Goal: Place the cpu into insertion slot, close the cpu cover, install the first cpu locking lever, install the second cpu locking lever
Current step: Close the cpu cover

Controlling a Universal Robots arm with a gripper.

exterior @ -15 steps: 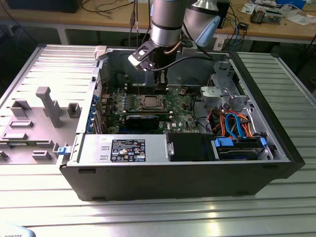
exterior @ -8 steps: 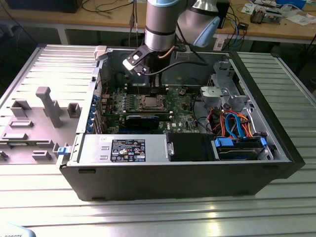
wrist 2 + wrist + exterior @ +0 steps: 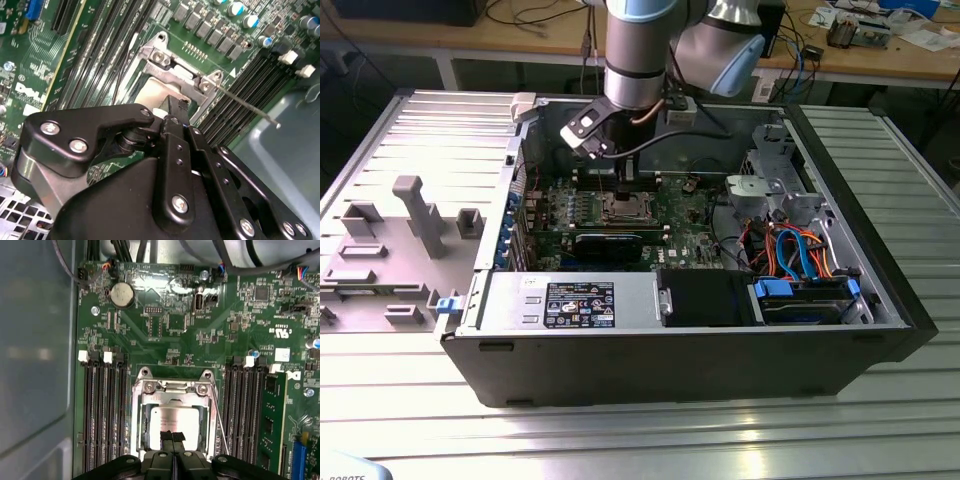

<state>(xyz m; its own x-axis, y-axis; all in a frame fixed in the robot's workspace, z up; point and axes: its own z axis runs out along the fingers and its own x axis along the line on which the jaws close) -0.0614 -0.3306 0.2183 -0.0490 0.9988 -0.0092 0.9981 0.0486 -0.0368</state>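
Note:
In the first wrist view the cpu lies silver-topped in the insertion slot on the green motherboard. The cpu cover lies flat around it as a silver frame. My gripper is shut, its black fingertips pressed together just above the chip's near edge. One thin locking lever runs slanted along the socket's side. In the second wrist view that lever sticks out free past the cover, behind my gripper. From the exterior view my gripper hangs over the socket.
Black memory slots flank the socket on both sides, one holding a green module. A long black card lies in front of the socket. The drive cage and blue and orange cables fill the exterior view's right. The case wall is close.

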